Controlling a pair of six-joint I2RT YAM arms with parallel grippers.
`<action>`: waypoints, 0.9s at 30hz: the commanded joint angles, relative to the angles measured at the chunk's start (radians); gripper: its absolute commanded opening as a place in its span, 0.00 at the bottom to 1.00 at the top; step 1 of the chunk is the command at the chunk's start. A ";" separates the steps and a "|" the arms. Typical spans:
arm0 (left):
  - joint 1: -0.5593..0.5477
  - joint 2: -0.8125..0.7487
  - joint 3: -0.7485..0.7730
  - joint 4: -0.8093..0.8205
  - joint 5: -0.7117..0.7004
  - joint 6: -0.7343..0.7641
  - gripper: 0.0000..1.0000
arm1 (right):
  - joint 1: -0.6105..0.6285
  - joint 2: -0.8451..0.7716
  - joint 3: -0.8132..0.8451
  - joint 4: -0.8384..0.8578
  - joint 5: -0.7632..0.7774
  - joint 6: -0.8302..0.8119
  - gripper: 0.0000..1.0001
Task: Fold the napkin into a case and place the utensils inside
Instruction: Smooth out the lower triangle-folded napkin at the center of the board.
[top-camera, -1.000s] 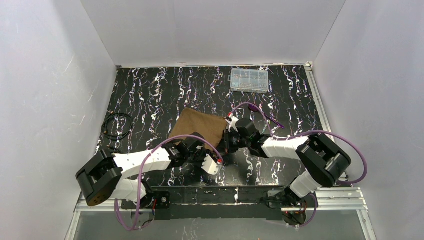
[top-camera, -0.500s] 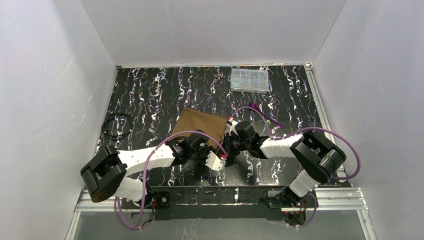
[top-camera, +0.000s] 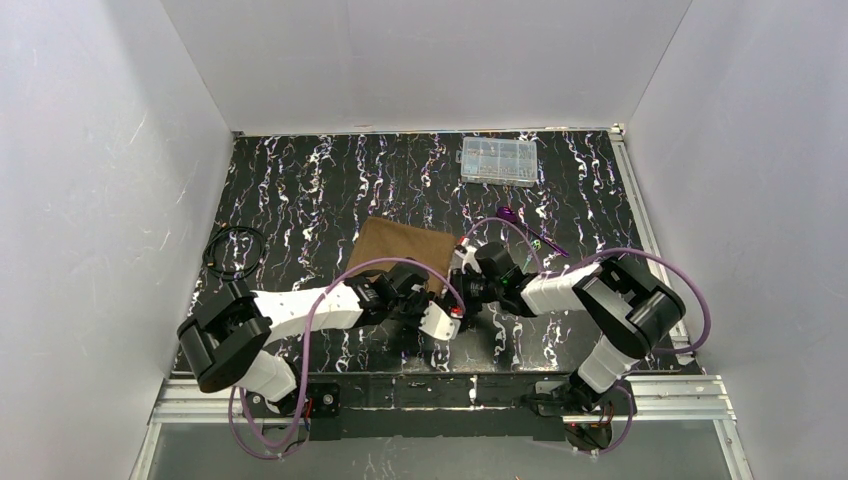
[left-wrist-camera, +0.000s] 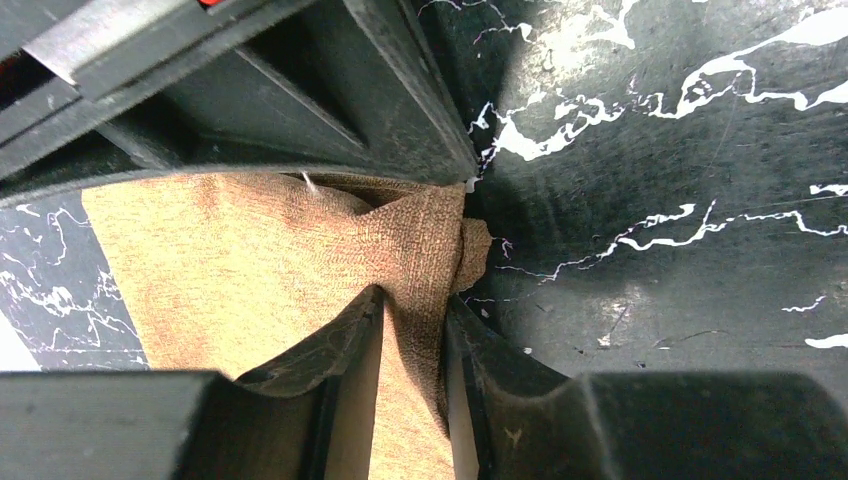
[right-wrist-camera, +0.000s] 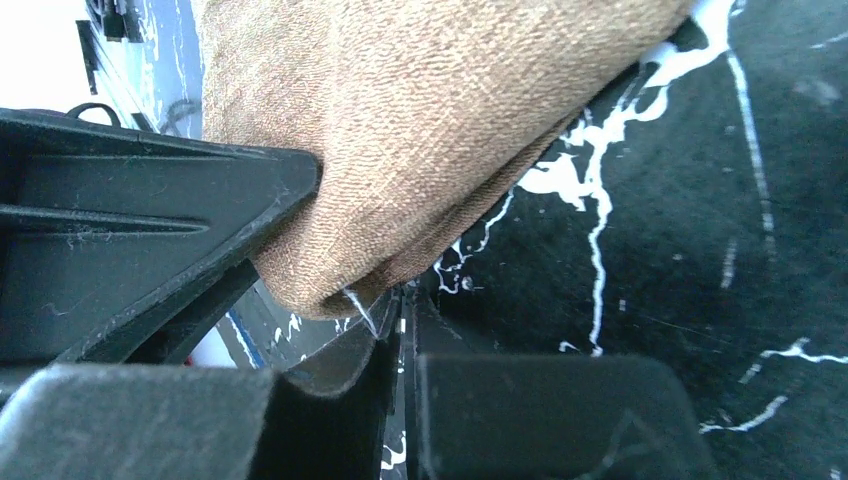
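Note:
The brown napkin (top-camera: 400, 248) lies at mid table, its near right corner lifted. My left gripper (top-camera: 443, 318) is shut on that corner; in the left wrist view the cloth (left-wrist-camera: 250, 260) is pinched between the fingers of the left gripper (left-wrist-camera: 412, 300). My right gripper (top-camera: 463, 285) meets it from the right. In the right wrist view the right gripper (right-wrist-camera: 403, 300) has its jaws shut, and the napkin's (right-wrist-camera: 420, 120) folded corner rests against its tips. The purple-headed utensil (top-camera: 508, 213) lies behind the right arm. I cannot make out the gold-orange one.
A clear plastic compartment box (top-camera: 497, 160) stands at the back right. A black cable coil (top-camera: 232, 253) lies at the left edge. White walls enclose the black marbled table (top-camera: 300, 180) on three sides.
My left gripper has moved to the right, up to the right gripper, with the napkin's corner. The right gripper has shifted slightly to the front and to the right.

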 joint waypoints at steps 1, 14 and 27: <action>-0.007 0.009 0.001 -0.017 0.031 0.024 0.28 | -0.045 -0.026 -0.008 -0.081 -0.023 -0.056 0.15; -0.008 0.040 -0.017 0.007 0.042 0.036 0.48 | -0.229 -0.140 0.205 -0.379 -0.025 -0.222 0.30; 0.003 -0.141 -0.035 -0.170 0.248 0.038 0.55 | -0.288 0.283 0.551 -0.281 -0.085 -0.222 0.21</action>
